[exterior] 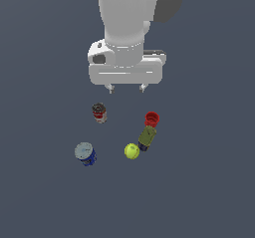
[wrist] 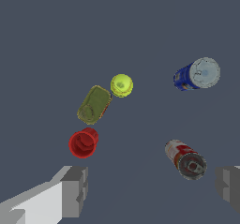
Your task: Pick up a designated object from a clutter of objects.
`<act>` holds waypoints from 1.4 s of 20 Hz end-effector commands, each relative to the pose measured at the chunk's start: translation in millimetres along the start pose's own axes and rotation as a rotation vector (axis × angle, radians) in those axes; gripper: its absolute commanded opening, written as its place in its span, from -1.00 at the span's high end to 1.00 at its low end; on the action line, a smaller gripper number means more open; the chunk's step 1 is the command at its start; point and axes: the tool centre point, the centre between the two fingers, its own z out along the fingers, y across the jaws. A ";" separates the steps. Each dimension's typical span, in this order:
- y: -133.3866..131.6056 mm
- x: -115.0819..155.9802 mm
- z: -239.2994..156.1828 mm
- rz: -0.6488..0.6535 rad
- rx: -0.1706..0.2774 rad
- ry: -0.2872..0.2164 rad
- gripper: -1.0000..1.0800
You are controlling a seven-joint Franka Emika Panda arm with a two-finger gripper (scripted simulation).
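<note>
The designated object, a small yellow-green ball (exterior: 131, 151) (wrist: 122, 85), lies on the dark floor among the clutter of objects. It touches one end of an olive-topped can (exterior: 147, 138) (wrist: 94, 105) standing upright. A red cup (exterior: 152, 118) (wrist: 84, 143) sits at that can's other end. My gripper (exterior: 126, 88) (wrist: 152, 190) hangs open high above the floor, behind the clutter in the exterior view, with nothing between its fingers. The ball is well apart from it.
A dark red-labelled can (exterior: 99, 113) (wrist: 185, 160) stands toward the exterior view's left, nearest the gripper. A blue can with a grey lid (exterior: 85, 154) (wrist: 197, 74) stands further forward on the left, about level with the ball.
</note>
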 end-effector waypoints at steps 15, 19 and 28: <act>17.1 1.2 3.4 -0.013 -0.020 0.007 -0.92; 15.8 7.5 11.6 0.010 -0.019 0.008 -0.92; 8.5 36.8 55.5 0.128 -0.016 0.014 -0.92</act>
